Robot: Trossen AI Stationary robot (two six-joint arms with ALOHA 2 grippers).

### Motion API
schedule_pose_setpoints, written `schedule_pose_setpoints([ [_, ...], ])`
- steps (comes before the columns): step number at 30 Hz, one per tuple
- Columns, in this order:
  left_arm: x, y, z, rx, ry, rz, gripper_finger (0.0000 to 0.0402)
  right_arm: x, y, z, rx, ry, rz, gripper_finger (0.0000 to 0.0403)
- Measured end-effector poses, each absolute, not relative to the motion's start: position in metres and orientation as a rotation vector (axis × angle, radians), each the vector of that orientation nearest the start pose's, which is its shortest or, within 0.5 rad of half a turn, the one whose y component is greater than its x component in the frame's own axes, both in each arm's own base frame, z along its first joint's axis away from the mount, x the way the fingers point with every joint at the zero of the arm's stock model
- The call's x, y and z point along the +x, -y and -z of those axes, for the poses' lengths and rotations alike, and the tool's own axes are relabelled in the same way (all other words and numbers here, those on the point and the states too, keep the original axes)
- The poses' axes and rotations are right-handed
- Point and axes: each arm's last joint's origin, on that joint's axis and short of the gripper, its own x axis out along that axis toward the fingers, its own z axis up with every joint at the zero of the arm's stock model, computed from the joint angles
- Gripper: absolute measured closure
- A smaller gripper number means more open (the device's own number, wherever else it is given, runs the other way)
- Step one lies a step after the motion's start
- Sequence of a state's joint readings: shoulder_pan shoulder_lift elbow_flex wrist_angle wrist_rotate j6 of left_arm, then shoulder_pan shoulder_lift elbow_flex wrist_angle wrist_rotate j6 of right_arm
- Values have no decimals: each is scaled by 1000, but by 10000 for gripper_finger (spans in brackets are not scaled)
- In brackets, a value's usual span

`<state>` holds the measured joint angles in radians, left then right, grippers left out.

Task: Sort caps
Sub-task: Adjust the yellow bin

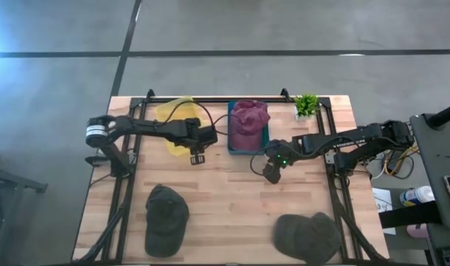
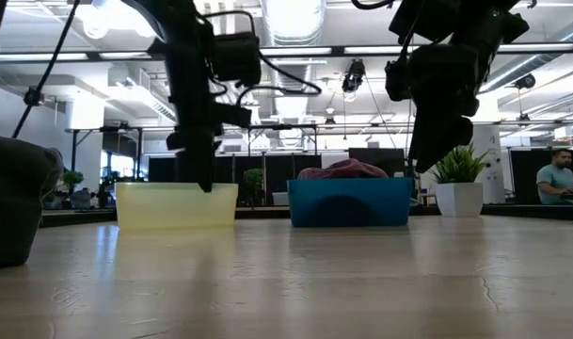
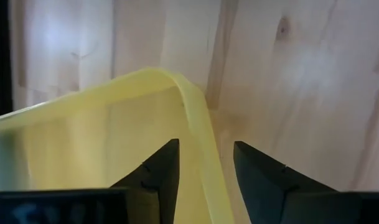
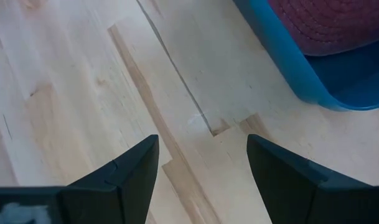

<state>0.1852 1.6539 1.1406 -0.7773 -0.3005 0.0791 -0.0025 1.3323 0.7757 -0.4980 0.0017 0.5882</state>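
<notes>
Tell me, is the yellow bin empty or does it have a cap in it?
Empty, as far as shows: the yellow bin has only bare floor inside in the high view, and the left gripper straddles its rim.

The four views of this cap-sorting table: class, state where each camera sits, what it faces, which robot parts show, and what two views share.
High: overhead, straight down on the wooden table; both arms show.
Low: table height, level across to the room; both arms hang in from above.
Left wrist: on the left arm, left claw straddling the translucent yellow plastic bin wall.
Right wrist: on the right arm, right claw open over bare wood.
Shared: right wrist and high both show the maroon fabric cap in the teal plastic bin.
</notes>
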Motion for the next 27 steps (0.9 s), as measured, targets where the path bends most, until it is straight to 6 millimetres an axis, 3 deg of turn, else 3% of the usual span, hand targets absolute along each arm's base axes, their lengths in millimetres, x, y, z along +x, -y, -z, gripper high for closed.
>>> schedule_pose_setpoints([
  [7,316,-67,-188,288,-1360,-239,257,245,1,-197,526,-1028,312,165],
  [15,326,-60,-196,390,-1228,-32,305,241,1,-195,513,-1073,319,165],
  [23,329,-50,-196,632,-1192,203,341,241,1,-195,502,-1073,320,165],
  [27,331,-50,-196,642,-1177,200,355,241,1,-195,501,-1072,320,165],
])
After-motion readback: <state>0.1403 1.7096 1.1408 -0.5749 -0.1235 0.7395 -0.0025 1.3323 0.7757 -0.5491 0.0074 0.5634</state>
